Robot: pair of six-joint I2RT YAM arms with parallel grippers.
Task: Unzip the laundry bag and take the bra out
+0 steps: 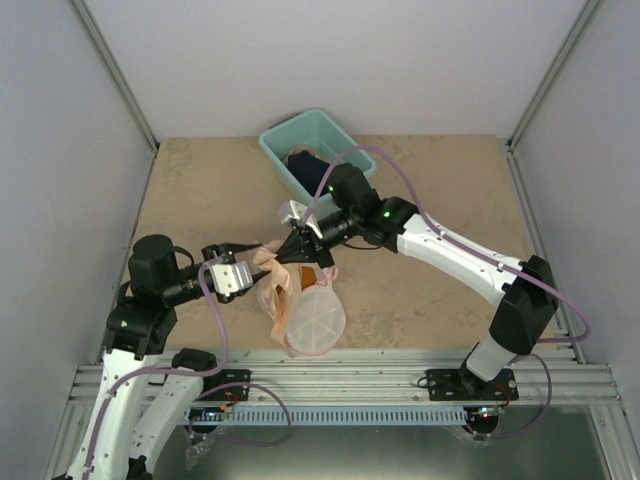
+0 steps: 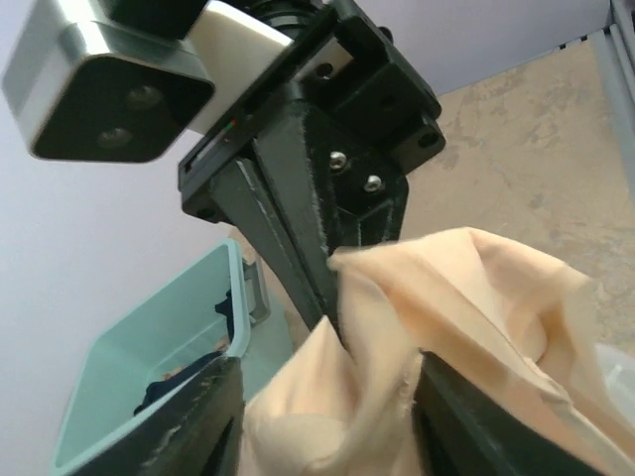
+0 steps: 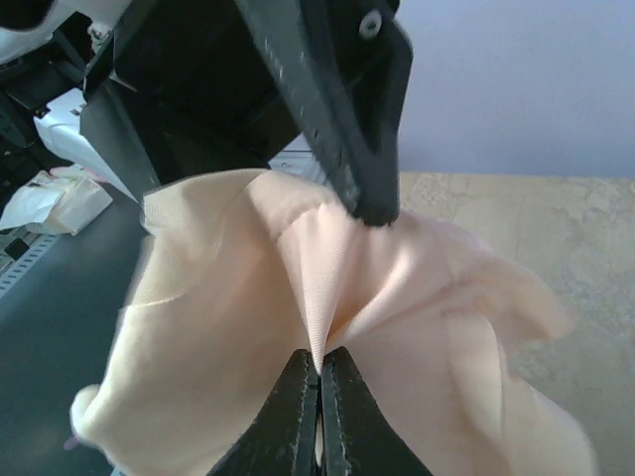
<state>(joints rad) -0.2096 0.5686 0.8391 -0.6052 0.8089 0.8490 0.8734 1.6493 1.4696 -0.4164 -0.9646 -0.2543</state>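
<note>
Bra [image 3: 248, 297] pinched in clenched right claw [image 3: 319, 365], left claw [image 2: 325, 382] astride it, grip unclear, laundry bag [image 1: 312, 322] close beside both

Left arm [image 1: 150, 290] bent low, reaching toward the far-left rim of the laundry bag [image 1: 315, 322], left gripper [image 2: 327, 421] with fingers apart and the peach garment [image 3: 218, 297] bunched between them, grip unclear, right arm [image 1: 450, 255] stretched in from the bag's far right, right gripper [image 3: 319, 382] pinched closed on a garment fold, both grippers' tips almost meeting.
</note>
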